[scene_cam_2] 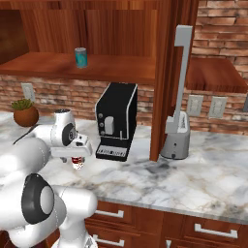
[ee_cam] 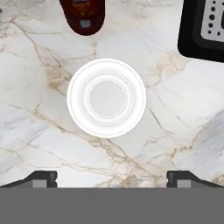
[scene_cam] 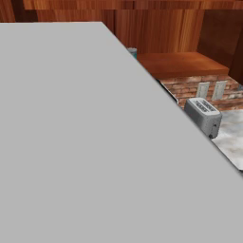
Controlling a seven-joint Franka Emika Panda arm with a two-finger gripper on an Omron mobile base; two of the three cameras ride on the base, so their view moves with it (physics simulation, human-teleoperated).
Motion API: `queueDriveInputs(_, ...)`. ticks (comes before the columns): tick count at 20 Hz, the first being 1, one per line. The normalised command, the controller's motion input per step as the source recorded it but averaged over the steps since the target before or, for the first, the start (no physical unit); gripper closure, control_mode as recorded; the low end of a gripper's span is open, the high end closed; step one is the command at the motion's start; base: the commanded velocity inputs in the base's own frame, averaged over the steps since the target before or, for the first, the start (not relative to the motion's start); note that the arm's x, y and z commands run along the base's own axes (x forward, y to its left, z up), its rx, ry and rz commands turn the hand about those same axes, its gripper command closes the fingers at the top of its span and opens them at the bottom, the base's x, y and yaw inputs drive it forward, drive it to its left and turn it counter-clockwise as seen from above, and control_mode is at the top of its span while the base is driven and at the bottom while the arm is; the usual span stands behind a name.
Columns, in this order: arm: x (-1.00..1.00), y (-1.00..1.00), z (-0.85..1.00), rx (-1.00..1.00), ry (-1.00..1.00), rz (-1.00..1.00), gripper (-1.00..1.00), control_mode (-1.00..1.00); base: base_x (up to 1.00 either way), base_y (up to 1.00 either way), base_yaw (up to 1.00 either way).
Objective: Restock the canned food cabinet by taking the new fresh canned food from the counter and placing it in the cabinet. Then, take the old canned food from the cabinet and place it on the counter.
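Round silvery-topped red-and-white can, mottled stone counter

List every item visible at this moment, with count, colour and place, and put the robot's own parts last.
new fresh canned food: 1, red-and-white label, silvery top, on the counter beneath the gripper
old canned food: 1, teal, on the cabinet shelf
cabinet: 1, reddish-brown wood, on the wall above the counter
counter: 1, pale marbled stone
coffee machine: 1, black, on the counter
toaster: 1, grey, on the counter
potted plant: 1, green in brown pot, far left
cabinet door handle: 1, grey, on the open cabinet door
gripper: 1, dark jaws open, above the red can
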Motion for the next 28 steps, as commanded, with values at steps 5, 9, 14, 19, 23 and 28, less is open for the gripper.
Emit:
queueDriveInputs(5,0.17,0.13,-0.25,0.00,0.00,0.00,-1.00,-1.00,0.00,0.00,0.00)
queueDriveInputs(9,0.25,0.04,-0.17,0.00,0.00,0.00,-1.00,-1.00,0.00,0.00,0.00)
queueDriveInputs(14,0.20,0.00,-0.14,0.00,-0.01,0.00,-1.00,-1.00,0.00,0.00,0.00)
queueDriveInputs(19,0.17,0.00,-0.11,0.00,-0.05,0.00,-1.00,-1.00,0.00,0.00,0.00)
queueDriveInputs(23,0.15,0.00,-0.10,0.00,-0.08,0.00,-1.00,-1.00,0.00,0.00,0.00)
queueDriveInputs(28,0.04,0.00,-0.07,0.00,-0.04,0.00,1.00,-1.00,0.00,0.00,0.00)
